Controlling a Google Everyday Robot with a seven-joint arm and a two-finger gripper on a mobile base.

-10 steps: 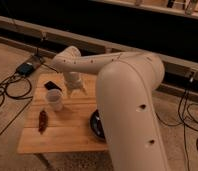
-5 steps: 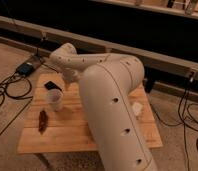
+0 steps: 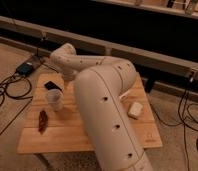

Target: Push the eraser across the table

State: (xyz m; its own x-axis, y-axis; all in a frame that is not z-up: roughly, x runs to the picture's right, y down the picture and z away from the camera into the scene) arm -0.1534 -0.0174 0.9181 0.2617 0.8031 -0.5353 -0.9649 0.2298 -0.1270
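Observation:
The eraser [image 3: 52, 85] is a small flat black block lying near the far left corner of the light wooden table [image 3: 82, 137]. My gripper [image 3: 67, 81] hangs at the end of the white arm [image 3: 104, 105], just to the right of the eraser and behind the cup. I cannot make out whether it touches the eraser. The arm's bulk hides the middle of the tabletop.
A translucent cup [image 3: 55, 99] stands just in front of the eraser. A brown object [image 3: 43, 120] lies near the left front edge. An off-white rounded block [image 3: 135, 109] sits at the right. Cables and a blue box [image 3: 26, 68] lie on the floor to the left.
The arm has swung across and now covers more of the table's middle. The gripper has shifted left, closer to the eraser. The eraser and cup have stayed in place.

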